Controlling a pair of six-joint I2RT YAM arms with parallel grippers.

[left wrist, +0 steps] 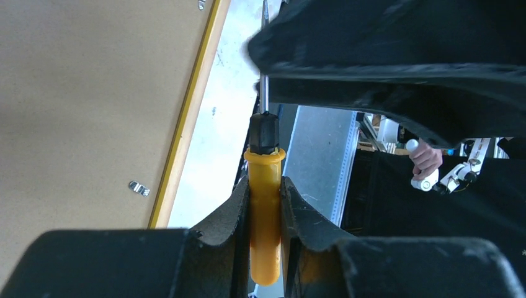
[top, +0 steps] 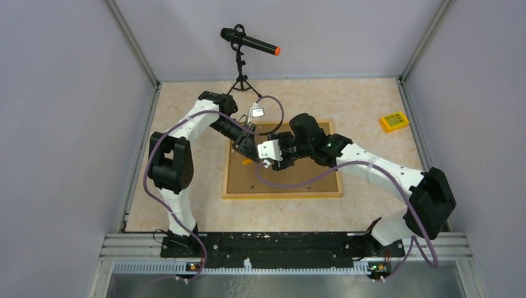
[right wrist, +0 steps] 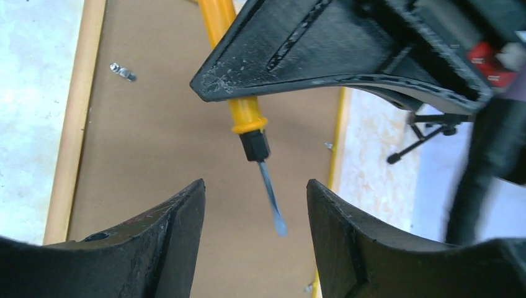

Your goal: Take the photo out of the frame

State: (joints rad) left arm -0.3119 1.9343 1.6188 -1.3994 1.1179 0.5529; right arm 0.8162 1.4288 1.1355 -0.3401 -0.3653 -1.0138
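The frame [top: 291,183] lies face down on the table, brown fibreboard back up, with a pale wood edge. The photo is hidden under the back. My left gripper [top: 245,151] is shut on a yellow-handled screwdriver [left wrist: 265,211], held above the frame's back [left wrist: 87,93]. My right gripper [top: 273,160] is open and empty, just to the right of it. In the right wrist view the screwdriver [right wrist: 247,112] points its blade toward the gap between my right gripper's [right wrist: 255,186] fingers, above the board [right wrist: 161,136]. Small metal clips [left wrist: 139,187] [right wrist: 123,72] sit on the back.
A microphone on a tripod [top: 243,46] stands at the back of the table. A small yellow block [top: 394,121] lies at the far right. Grey walls close in the sides. A person's hand [left wrist: 427,158] shows beyond the table's near edge.
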